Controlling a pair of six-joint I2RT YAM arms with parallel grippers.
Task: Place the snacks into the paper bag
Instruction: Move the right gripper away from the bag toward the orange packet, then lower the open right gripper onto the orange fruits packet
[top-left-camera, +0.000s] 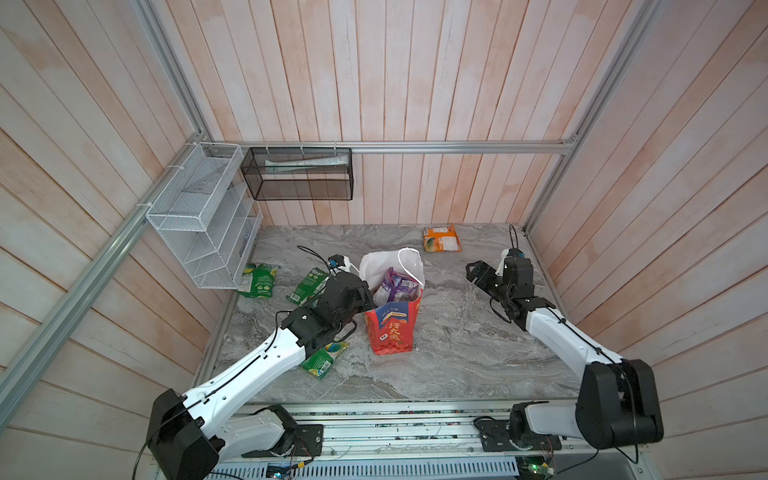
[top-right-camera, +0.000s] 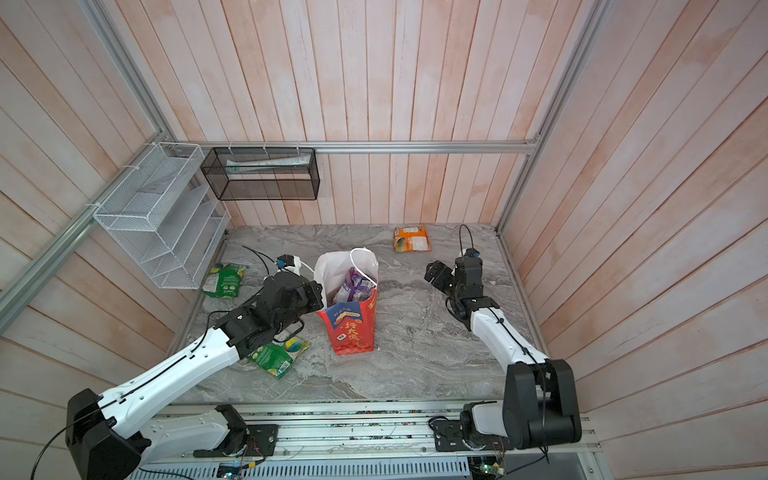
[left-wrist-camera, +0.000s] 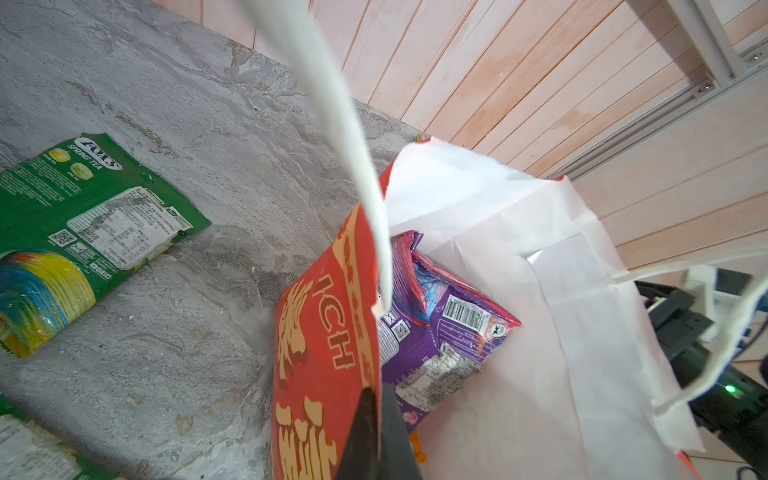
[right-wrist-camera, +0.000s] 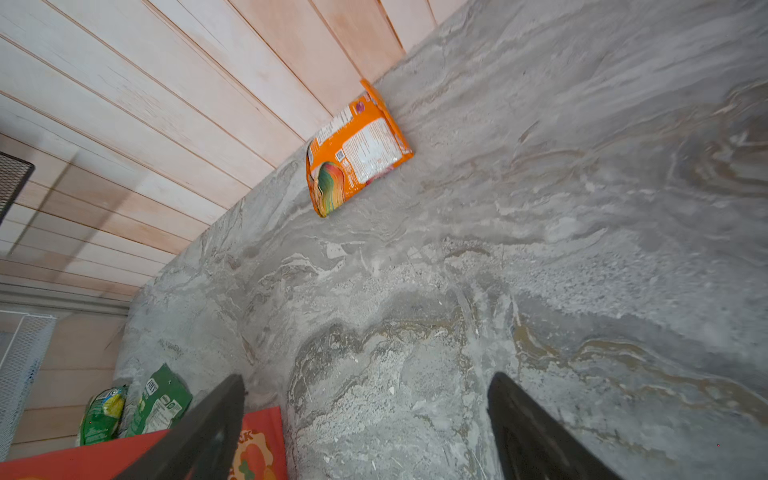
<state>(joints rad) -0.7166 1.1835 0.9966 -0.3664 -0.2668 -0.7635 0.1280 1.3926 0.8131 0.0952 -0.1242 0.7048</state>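
Note:
The red paper bag (top-left-camera: 390, 332) (top-right-camera: 353, 332) stands mid-table, mouth open, white lining (left-wrist-camera: 498, 257) showing. A purple packet (top-left-camera: 397, 286) (left-wrist-camera: 432, 332) lies inside. My left gripper (left-wrist-camera: 378, 399) (top-left-camera: 365, 299) is shut on the bag's near-left rim, one finger on each side of the wall. Three green packets (top-left-camera: 257, 280) (top-left-camera: 309, 284) (top-left-camera: 326, 359) lie on the table left of the bag, the nearest partly under my left arm. An orange packet (top-left-camera: 441, 239) (right-wrist-camera: 355, 151) lies flat by the back wall. My right gripper (top-left-camera: 476, 272) (right-wrist-camera: 365, 376) hangs open and empty to the right of the bag.
A white wire rack (top-left-camera: 203, 216) hangs on the left wall over the table's back-left corner. A black mesh basket (top-left-camera: 299, 174) holding a tube hangs on the back rail. Wooden walls close in three sides of the marble table (top-left-camera: 457, 357).

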